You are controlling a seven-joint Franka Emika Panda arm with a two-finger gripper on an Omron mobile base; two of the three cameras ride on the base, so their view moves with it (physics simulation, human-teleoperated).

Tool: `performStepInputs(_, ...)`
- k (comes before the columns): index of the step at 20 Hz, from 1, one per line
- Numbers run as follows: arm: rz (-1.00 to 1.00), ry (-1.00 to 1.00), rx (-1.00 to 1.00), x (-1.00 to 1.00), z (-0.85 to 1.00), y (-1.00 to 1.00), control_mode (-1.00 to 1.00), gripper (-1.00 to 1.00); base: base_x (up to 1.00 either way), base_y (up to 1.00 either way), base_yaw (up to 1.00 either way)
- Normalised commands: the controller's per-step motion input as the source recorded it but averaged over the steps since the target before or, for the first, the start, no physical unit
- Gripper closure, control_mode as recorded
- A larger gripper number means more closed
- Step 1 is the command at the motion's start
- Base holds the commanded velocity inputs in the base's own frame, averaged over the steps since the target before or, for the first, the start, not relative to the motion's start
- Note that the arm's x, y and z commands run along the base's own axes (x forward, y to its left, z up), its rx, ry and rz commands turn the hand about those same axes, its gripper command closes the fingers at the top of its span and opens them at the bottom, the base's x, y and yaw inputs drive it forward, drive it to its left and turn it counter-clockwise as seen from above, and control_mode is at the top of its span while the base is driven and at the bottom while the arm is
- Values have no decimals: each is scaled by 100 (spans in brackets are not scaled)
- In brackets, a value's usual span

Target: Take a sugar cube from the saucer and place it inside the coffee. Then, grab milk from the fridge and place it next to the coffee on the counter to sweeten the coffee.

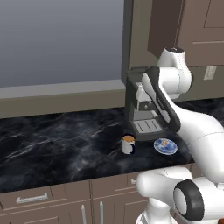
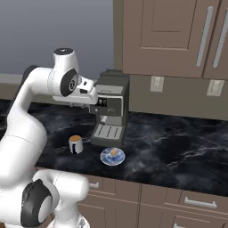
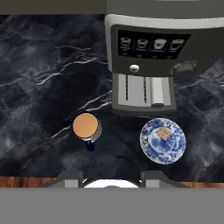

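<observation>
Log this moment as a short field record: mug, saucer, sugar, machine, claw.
coffee: white mug, brown to the top, standing on the counter, in front of the machine
saucer: blue patterned, beside the mug, apart from it
sugar cube: on the saucer, untouched
coffee machine: dark grey, behind both
claw: high above the counter, looking straight down, holding nothing

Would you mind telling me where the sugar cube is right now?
The sugar cube lies on the saucer, on the counter just in front of the coffee machine, with the coffee off to one side.
</observation>
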Motion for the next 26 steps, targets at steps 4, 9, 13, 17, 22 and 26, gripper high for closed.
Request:
performStepInputs(4,-2,0,1,-34,-8,-8,-100,-100,0,0,0)
performStepInputs(9,-10,3,1,-53,-33,-26,-100,-100,0,0,0)
performStepInputs(13,-20,7,0,-29,-69,-38,-100,-100,0,0,0)
performStepInputs(17,-23,11,2,0,-89,-52,-100,-100,0,0,0)
performStepInputs(22,-19,7,6,8,-72,-45,-100,-100,0,0,0)
performStepInputs(26,-5,0,0,47,-27,-4,-100,-100,0,0,0)
